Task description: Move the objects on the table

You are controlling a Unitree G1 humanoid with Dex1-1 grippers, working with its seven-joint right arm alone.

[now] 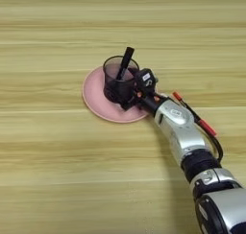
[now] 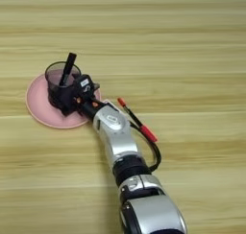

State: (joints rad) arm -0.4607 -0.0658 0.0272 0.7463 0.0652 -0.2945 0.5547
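Pen cup on the plate, my jaws at its side

The pink plate (image 1: 96,101) carried the mesh pen cup (image 1: 117,79) with its marker (image 1: 126,60); my jaws (image 1: 130,95) pressed its wall, grip unclear. The red-and-black pen (image 1: 194,115) lay rightward on the bench (image 1: 48,170). Probably gripping; next, a steady lift.

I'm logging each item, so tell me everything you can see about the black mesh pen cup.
The pen cup is a round, dark, see-through wire-mesh holder, standing upright on the pink plate. A black marker leans inside, poking above the rim. The claw is at the cup's right side, against its wall.
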